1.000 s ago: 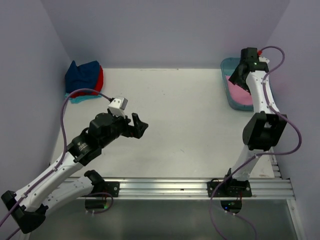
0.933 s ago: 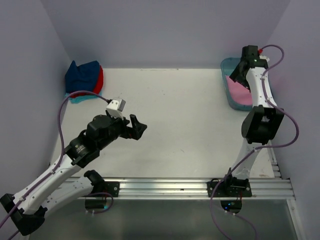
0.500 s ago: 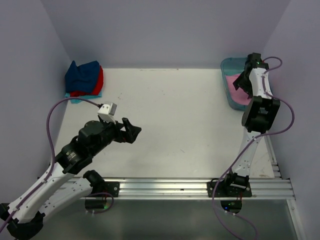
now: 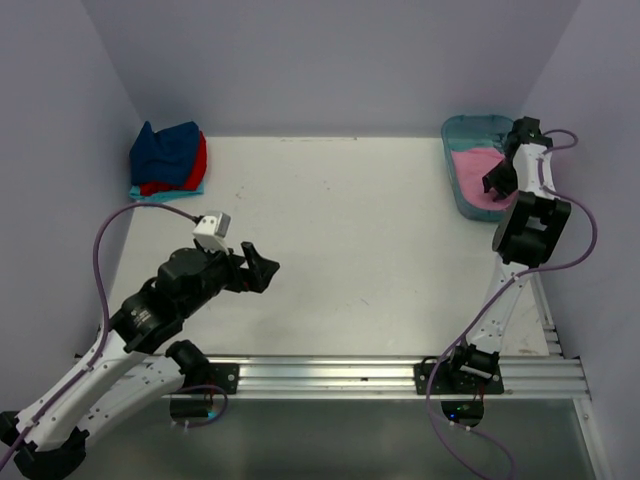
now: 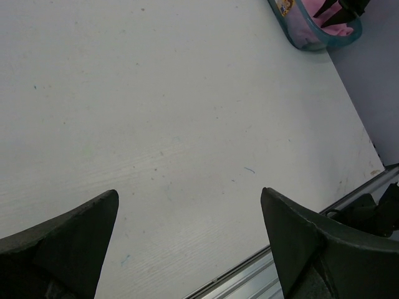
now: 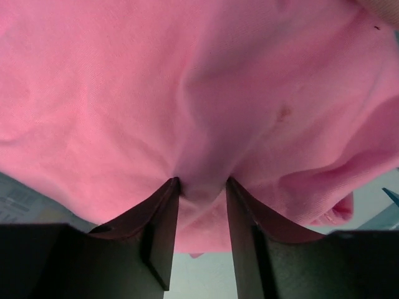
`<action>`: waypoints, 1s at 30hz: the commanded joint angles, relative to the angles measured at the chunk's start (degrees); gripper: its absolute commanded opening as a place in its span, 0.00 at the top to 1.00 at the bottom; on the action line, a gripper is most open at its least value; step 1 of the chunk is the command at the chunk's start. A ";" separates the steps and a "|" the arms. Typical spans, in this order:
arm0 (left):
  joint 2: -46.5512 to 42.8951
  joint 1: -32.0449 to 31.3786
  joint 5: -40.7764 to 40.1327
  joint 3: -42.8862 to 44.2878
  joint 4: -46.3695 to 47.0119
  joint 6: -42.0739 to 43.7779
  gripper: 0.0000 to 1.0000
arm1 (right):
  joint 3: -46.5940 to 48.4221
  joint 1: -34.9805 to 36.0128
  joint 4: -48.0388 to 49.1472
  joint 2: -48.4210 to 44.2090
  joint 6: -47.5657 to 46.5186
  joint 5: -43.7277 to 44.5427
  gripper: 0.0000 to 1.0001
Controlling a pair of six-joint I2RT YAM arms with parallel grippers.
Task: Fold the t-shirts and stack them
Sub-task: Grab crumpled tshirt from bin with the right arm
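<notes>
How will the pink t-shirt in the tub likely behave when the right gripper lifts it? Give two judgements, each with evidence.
Probably floppy: the pink t-shirt puckers into soft folds where the right gripper pinches it, so it should drape and trail. Unlikely to slip, since the cloth bunches between the fingers.

No legible txt or labels.

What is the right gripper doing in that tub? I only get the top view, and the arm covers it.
Observer: On the right wrist view, the right gripper has its fingers pressed into the pink t-shirt, with a ridge of cloth pinched between them.
Operator: And the left one, anything in it?
Observer: No. The left wrist view shows the left gripper wide open above the table, holding nothing.
</notes>
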 commanded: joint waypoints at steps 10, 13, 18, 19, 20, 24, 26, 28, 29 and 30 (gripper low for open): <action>-3.83 -0.01 -1.66 -1.65 -1.71 -1.29 0.00 | -7.33 0.18 8.47 -8.12 -0.73 -7.12 1.00; -4.88 -0.01 -1.48 -2.09 -1.63 -1.38 0.00 | -11.46 0.18 12.25 -12.25 -0.64 -9.93 1.00; -6.38 -0.01 -1.39 -2.79 -0.75 -1.11 0.00 | -22.87 0.18 25.86 -25.34 0.41 -21.67 1.00; -6.47 -0.01 -1.22 -3.05 -0.40 -0.94 0.00 | -24.98 0.18 28.50 -27.45 1.11 -23.19 1.00; -6.38 -0.01 -1.13 -3.14 -0.22 -0.85 0.00 | -29.01 0.18 32.79 -29.91 1.64 -24.33 1.00; -5.94 -0.01 -0.52 -3.76 0.92 -0.59 0.00 | -38.43 0.27 42.39 -41.85 5.15 -28.64 1.00; -5.68 -0.01 -0.34 -3.58 1.10 -0.41 0.00 | -42.29 0.53 46.61 -44.86 6.91 -32.85 1.00; -5.68 -0.10 -0.25 -3.58 1.71 -0.32 0.00 | -43.63 2.45 46.72 -48.56 6.84 -36.45 1.00; -5.59 -0.01 -0.51 -3.58 1.80 -0.32 0.00 | -44.16 3.60 45.58 -49.44 5.96 -37.52 1.00; -5.59 -0.10 -0.60 -3.58 1.89 -0.32 0.00 | -44.43 7.35 44.62 -50.23 4.65 -38.49 1.00</action>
